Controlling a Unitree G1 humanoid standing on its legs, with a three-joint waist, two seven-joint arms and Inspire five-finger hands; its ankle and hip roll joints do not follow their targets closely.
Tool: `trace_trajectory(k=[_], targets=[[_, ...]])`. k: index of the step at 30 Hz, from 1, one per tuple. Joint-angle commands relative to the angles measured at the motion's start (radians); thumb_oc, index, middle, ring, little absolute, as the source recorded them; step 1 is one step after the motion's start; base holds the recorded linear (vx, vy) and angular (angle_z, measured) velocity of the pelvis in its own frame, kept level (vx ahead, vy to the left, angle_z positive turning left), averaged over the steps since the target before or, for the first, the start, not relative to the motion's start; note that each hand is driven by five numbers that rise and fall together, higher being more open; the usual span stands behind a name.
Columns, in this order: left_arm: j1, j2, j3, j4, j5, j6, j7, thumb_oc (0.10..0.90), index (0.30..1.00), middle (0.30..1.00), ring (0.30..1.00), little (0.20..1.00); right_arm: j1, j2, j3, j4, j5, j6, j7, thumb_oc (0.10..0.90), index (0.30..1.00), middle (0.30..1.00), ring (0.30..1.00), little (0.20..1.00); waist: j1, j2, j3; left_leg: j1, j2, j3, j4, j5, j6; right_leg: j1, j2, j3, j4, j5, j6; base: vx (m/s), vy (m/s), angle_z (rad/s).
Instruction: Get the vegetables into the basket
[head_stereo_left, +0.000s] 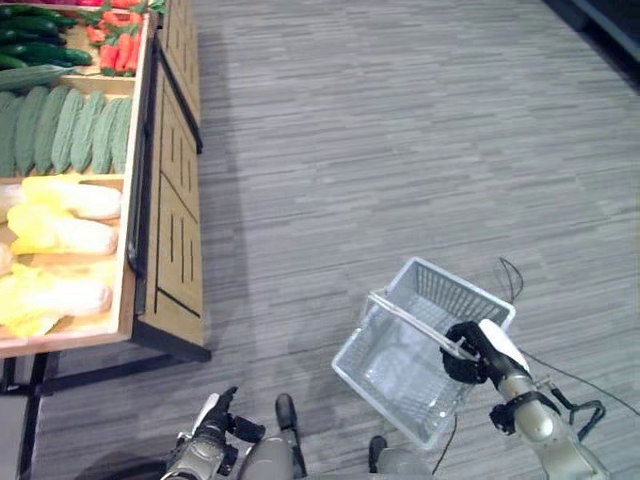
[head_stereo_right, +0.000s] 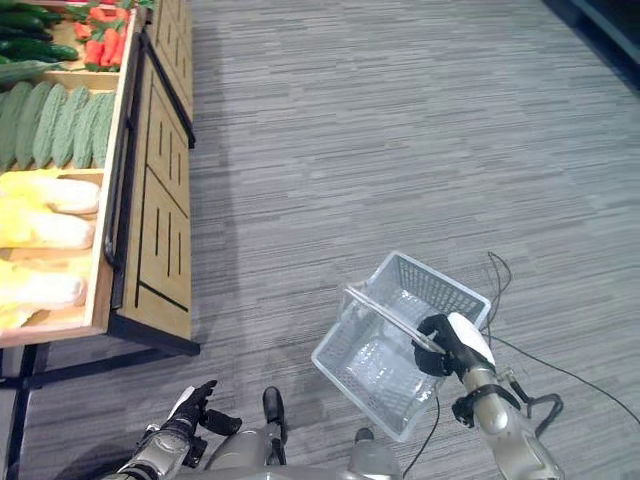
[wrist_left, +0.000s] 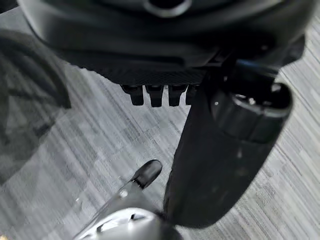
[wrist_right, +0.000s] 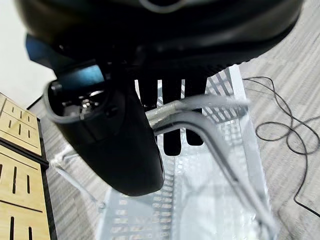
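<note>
The right hand (head_stereo_left: 478, 352) is curled round the metal handles (wrist_right: 200, 112) of the basket (head_stereo_left: 390, 375), which is held tilted above the grey floor (head_stereo_left: 400, 150), well apart from the wooden stand (head_stereo_left: 170, 200). The basket's long axis is pointed away from the stand, its far end raised. Pale cabbages (head_stereo_left: 60, 232), green gourds (head_stereo_left: 65, 128), cucumbers (head_stereo_left: 40, 48) and carrots (head_stereo_left: 118, 48) are laid in the stand's compartments. The left hand (head_stereo_left: 215, 425) is held low near the stand's foot, fingers relaxed, nothing gripped.
</note>
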Motion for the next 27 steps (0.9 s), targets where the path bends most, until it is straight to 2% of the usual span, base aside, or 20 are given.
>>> trace_trajectory(k=[1, 5, 7, 8, 10, 13, 16, 17, 19, 20, 21, 22, 23, 24, 25, 26, 27], targets=[[0.026, 0.037, -0.006, -0.009, -0.009, 0.0, 0.011, 0.9, 1.0, 1.0, 1.0, 1.0, -0.077, -0.037, -0.041, -0.12, 0.0, -0.078, -0.044, 0.4, 0.3, 0.3, 0.3, 0.3, 0.006, -0.012, -0.006, 0.026, 0.028, -0.007, 0.002, -0.015, -0.042, -0.027, -0.002, -0.03, -0.037, 0.277, 0.045, 0.2, 0.123, 0.0], [0.01, 0.036, -0.008, -0.004, -0.022, -0.001, 0.012, 0.9, 1.0, 1.0, 1.0, 1.0, -0.072, -0.036, -0.046, -0.123, 0.006, -0.077, -0.046, 0.4, 0.3, 0.3, 0.3, 0.3, -0.016, -0.005, 0.012, 0.078, 0.006, -0.03, 0.002, -0.055, -0.052, -0.091, 0.017, -0.07, -0.167, 0.227, 0.015, 0.29, 0.022, 0.16], [-0.002, 0.031, -0.007, 0.009, -0.012, 0.001, 0.015, 0.9, 1.0, 1.0, 1.0, 1.0, -0.078, -0.035, -0.041, -0.128, 0.018, -0.079, -0.055, 0.4, 0.3, 0.3, 0.3, 0.3, -0.037, -0.016, 0.015, 0.122, -0.012, -0.056, 0.002, -0.092, -0.067, -0.135, 0.008, -0.07, -0.369, 0.252, 0.021, 0.4, -0.086, 0.43], [-0.002, 0.03, -0.006, 0.009, -0.012, 0.0, 0.015, 0.9, 1.0, 1.0, 1.0, 1.0, -0.078, -0.035, -0.04, -0.128, 0.018, -0.08, -0.055, 0.4, 0.3, 0.3, 0.3, 0.3, -0.039, -0.012, 0.015, 0.125, -0.008, -0.058, 0.002, -0.095, -0.068, -0.127, 0.011, -0.075, -0.379, 0.255, 0.022, 0.28, -0.076, 0.48], [-0.005, 0.03, 0.002, 0.026, 0.011, 0.0, 0.012, 0.9, 1.0, 1.0, 1.0, 1.0, -0.075, -0.038, -0.041, -0.142, 0.013, -0.08, -0.053, 0.4, 0.3, 0.3, 0.3, 0.3, -0.064, -0.014, 0.013, 0.186, -0.015, -0.095, 0.01, -0.137, -0.084, -0.175, 0.001, -0.049, -0.506, 0.302, 0.044, 0.43, -0.091, 0.54], [0.0, 0.027, 0.011, 0.04, 0.017, 0.0, 0.01, 0.9, 1.0, 1.0, 1.0, 1.0, -0.072, -0.042, -0.042, -0.146, 0.011, -0.079, -0.047, 0.4, 0.3, 0.3, 0.3, 0.3, -0.076, -0.009, 0.011, 0.235, -0.011, -0.121, 0.033, -0.174, -0.094, -0.184, -0.002, -0.073, -0.538, 0.323, 0.055, 0.4, -0.094, 0.52], [0.013, 0.023, 0.023, 0.051, 0.016, 0.003, 0.008, 0.9, 1.0, 1.0, 1.0, 1.0, -0.071, -0.049, -0.04, -0.143, 0.01, -0.077, -0.036, 0.4, 0.3, 0.3, 0.3, 0.3, -0.086, -0.005, -0.004, 0.287, -0.009, -0.154, 0.074, -0.191, -0.105, -0.174, -0.005, -0.11, -0.505, 0.339, 0.051, 0.42, -0.152, 0.36], [0.018, 0.019, 0.026, 0.055, 0.016, 0.006, 0.011, 0.9, 1.0, 1.0, 1.0, 1.0, -0.074, -0.051, -0.035, -0.135, 0.015, -0.078, -0.033, 0.4, 0.3, 0.3, 0.3, 0.3, -0.087, -0.001, -0.014, 0.291, -0.002, -0.167, 0.104, -0.184, -0.111, -0.164, 0.0, -0.117, -0.493, 0.35, 0.041, 0.43, -0.233, 0.34], [0.021, 0.01, 0.029, 0.06, 0.005, 0.009, 0.014, 0.9, 1.0, 1.0, 1.0, 1.0, -0.076, -0.056, -0.035, -0.135, 0.025, -0.08, -0.03, 0.4, 0.3, 0.3, 0.3, 0.3, -0.091, 0.017, -0.021, 0.294, 0.023, -0.196, 0.156, -0.134, -0.136, -0.147, 0.023, -0.129, -0.461, 0.33, 0.013, 0.45, -0.28, 0.42], [0.014, 0.0, 0.027, 0.061, -0.013, 0.012, 0.017, 0.9, 1.0, 1.0, 1.0, 1.0, -0.078, -0.066, -0.033, -0.128, 0.042, -0.083, -0.032, 0.4, 0.3, 0.3, 0.3, 0.3, -0.083, 0.032, -0.024, 0.252, 0.04, -0.214, 0.256, -0.03, -0.171, -0.121, 0.039, -0.154, -0.446, 0.295, -0.016, 0.34, -0.24, 0.29], [0.014, 0.0, 0.027, 0.061, -0.013, 0.012, 0.017, 0.9, 1.0, 1.0, 1.0, 1.0, -0.078, -0.066, -0.033, -0.128, 0.042, -0.083, -0.032, 0.4, 0.3, 0.3, 0.3, 0.3, -0.083, 0.032, -0.024, 0.25, 0.04, -0.215, 0.256, -0.031, -0.171, -0.121, 0.039, -0.155, -0.446, 0.295, -0.016, 0.43, -0.371, 0.19], [0.002, -0.007, 0.013, 0.049, -0.016, 0.012, 0.015, 0.9, 1.0, 1.0, 1.0, 1.0, -0.074, -0.08, -0.041, -0.141, 0.062, -0.092, -0.039, 0.4, 0.3, 0.3, 0.3, 0.3, -0.072, 0.02, -0.01, 0.165, 0.066, -0.206, 0.418, 0.068, -0.203, -0.078, 0.042, -0.166, -0.441, 0.251, -0.056, 0.2, -0.203, 0.28], [0.002, -0.007, 0.012, 0.048, -0.016, 0.013, 0.015, 0.9, 1.0, 1.0, 1.0, 1.0, -0.073, -0.08, -0.042, -0.141, 0.062, -0.092, -0.039, 0.4, 0.3, 0.3, 0.3, 0.3, -0.074, 0.02, -0.01, 0.161, 0.067, -0.209, 0.424, 0.066, -0.204, -0.078, 0.042, -0.169, -0.44, 0.25, -0.057, 0.31, -0.318, 0.36], [-0.001, -0.008, 0.004, 0.036, -0.015, 0.013, 0.017, 0.9, 1.0, 1.0, 1.0, 1.0, -0.069, -0.083, -0.041, -0.143, 0.066, -0.093, -0.04, 0.4, 0.3, 0.3, 0.3, 0.3, -0.07, 0.013, -0.005, 0.133, 0.077, -0.2, 0.491, 0.088, -0.211, -0.055, 0.047, -0.176, -0.441, 0.231, -0.072, 0.39, -0.374, 0.41], [-0.015, -0.007, -0.001, 0.019, -0.037, 0.02, 0.029, 0.9, 1.0, 1.0, 1.0, 1.0, -0.048, -0.091, -0.053, -0.149, 0.064, -0.078, -0.055, 0.4, 0.3, 0.3, 0.3, 0.3, -0.05, -0.004, 0.019, 0.043, 0.128, -0.122, 0.525, 0.11, -0.191, 0.015, 0.048, -0.195, -0.446, 0.175, -0.098, 0.4, -0.368, 0.26], [-0.015, -0.007, -0.001, 0.019, -0.037, 0.02, 0.029, 0.9, 1.0, 1.0, 1.0, 1.0, -0.048, -0.09, -0.054, -0.149, 0.064, -0.078, -0.056, 0.4, 0.3, 0.3, 0.3, 0.3, -0.048, -0.002, 0.02, 0.042, 0.131, -0.122, 0.53, 0.105, -0.191, 0.016, 0.05, -0.195, -0.446, 0.173, -0.098, 0.41, -0.319, 0.27], [-0.016, -0.01, -0.003, 0.019, -0.037, 0.02, 0.029, 0.9, 1.0, 1.0, 1.0, 1.0, -0.037, -0.091, -0.06, -0.148, 0.063, -0.077, -0.059, 0.4, 0.3, 0.3, 0.3, 0.3, -0.038, -0.005, 0.031, -0.002, 0.149, -0.091, 0.519, 0.082, -0.184, 0.043, 0.051, -0.203, -0.444, 0.151, -0.1, 0.33, -0.137, 0.13]])
